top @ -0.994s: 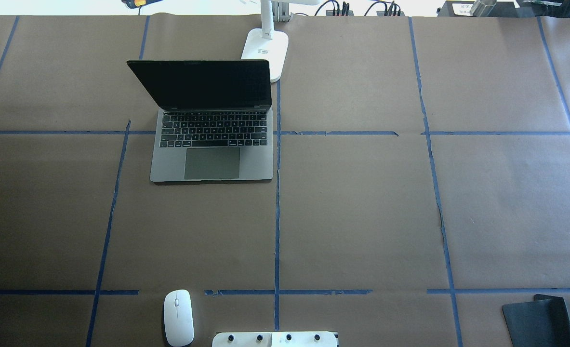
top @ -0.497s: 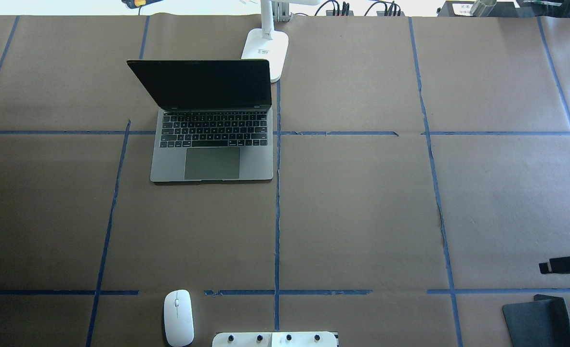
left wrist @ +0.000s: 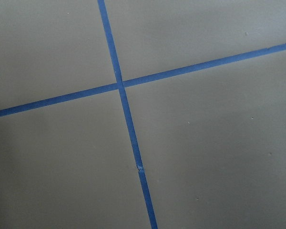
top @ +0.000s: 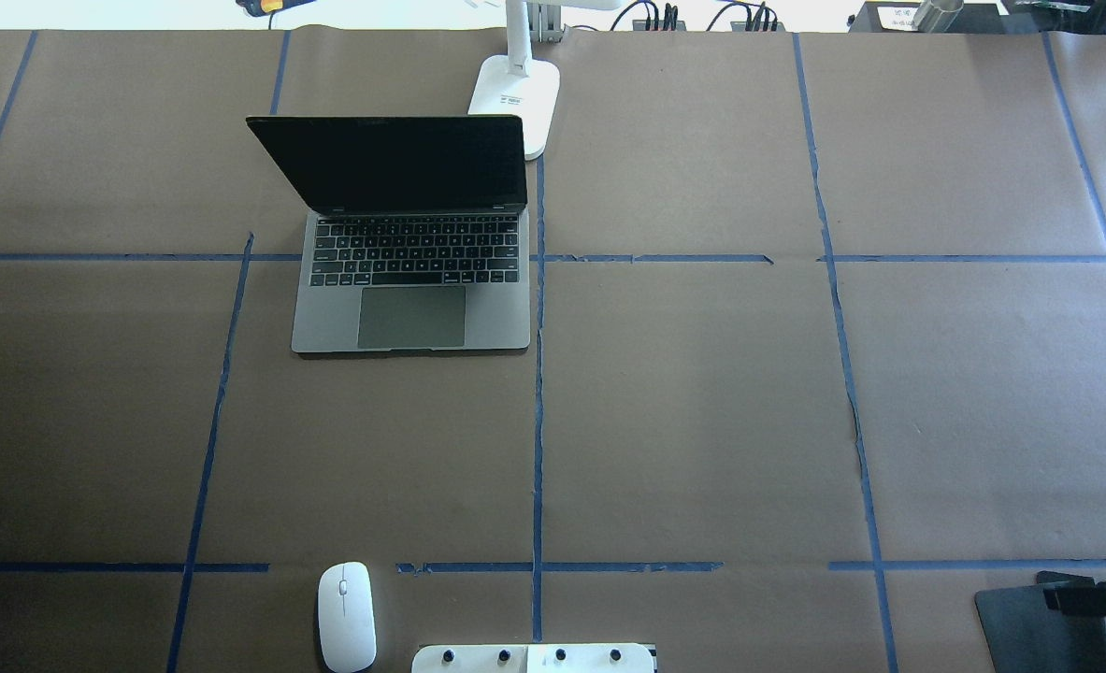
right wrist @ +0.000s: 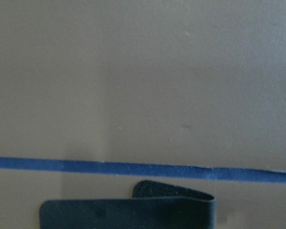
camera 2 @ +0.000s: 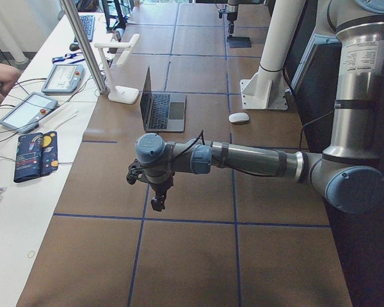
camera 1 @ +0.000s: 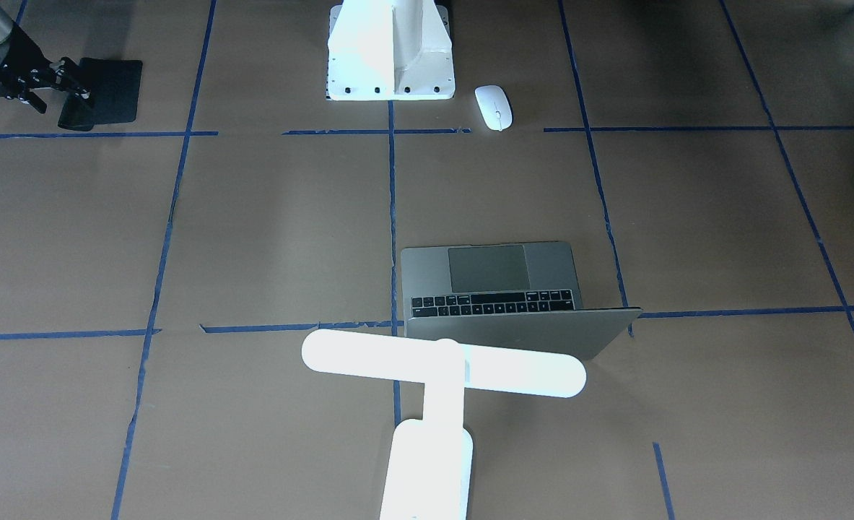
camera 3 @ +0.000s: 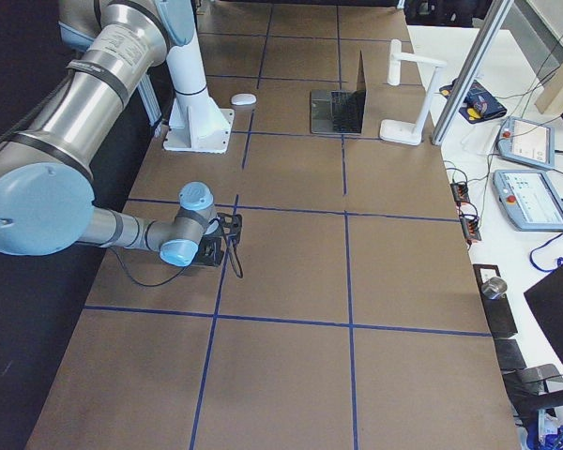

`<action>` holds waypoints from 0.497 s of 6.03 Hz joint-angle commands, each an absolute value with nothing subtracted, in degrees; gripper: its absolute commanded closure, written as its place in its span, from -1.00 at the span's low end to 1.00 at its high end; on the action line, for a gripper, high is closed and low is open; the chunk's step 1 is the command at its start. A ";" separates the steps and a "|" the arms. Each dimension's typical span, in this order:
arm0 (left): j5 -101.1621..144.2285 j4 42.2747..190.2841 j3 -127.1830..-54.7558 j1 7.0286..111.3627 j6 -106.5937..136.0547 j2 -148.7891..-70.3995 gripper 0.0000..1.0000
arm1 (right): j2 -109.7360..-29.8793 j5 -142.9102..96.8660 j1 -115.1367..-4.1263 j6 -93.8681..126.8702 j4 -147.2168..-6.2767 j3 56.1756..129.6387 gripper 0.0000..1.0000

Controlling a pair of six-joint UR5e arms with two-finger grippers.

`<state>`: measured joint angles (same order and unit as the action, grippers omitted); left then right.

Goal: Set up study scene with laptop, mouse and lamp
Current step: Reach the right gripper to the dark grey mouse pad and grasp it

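The laptop (top: 412, 299) stands open left of centre, screen dark; the front view shows it too (camera 1: 491, 274). The white lamp (camera 1: 441, 365) stands just behind it, with its base (top: 515, 93) at the far edge. The mouse (top: 346, 617) lies near the robot's base and also shows in the front view (camera 1: 493, 107). My right gripper (top: 1071, 599) hangs over the far edge of a flat black pad (top: 1011, 626) and looks open and empty. My left gripper (camera 2: 157, 201) shows only in the exterior left view, above bare paper. It is open.
The white bolted pedestal (camera 1: 390, 50) stands beside the mouse. The black pad has one corner folded over (right wrist: 171, 191). Brown paper with blue tape lines (left wrist: 128, 124) covers the table. Tablets and cables lie on a side bench (camera 3: 525, 187).
My right gripper has come in from the right edge and moved toward the robot's side, from open paper to over the black pad. The laptop, the mouse and the lamp have not moved.
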<state>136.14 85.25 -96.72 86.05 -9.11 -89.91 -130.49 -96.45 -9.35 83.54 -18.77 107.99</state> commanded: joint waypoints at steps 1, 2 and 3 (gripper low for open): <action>136.14 85.25 -96.85 86.04 -9.05 -89.91 -1.00 | -134.88 -89.03 1.13 90.18 -11.10 106.00 -1.00; 136.14 85.25 -96.86 86.04 -9.05 -89.91 -1.00 | -135.35 -89.12 1.75 90.26 -10.64 106.00 -1.00; 136.14 85.25 -96.94 86.04 -9.05 -89.91 -1.00 | -135.35 -89.03 3.24 90.52 -10.55 106.00 -1.00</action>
<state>136.14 85.25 -96.88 86.05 -9.05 -89.91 -135.02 -89.24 1.80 90.18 -11.01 106.04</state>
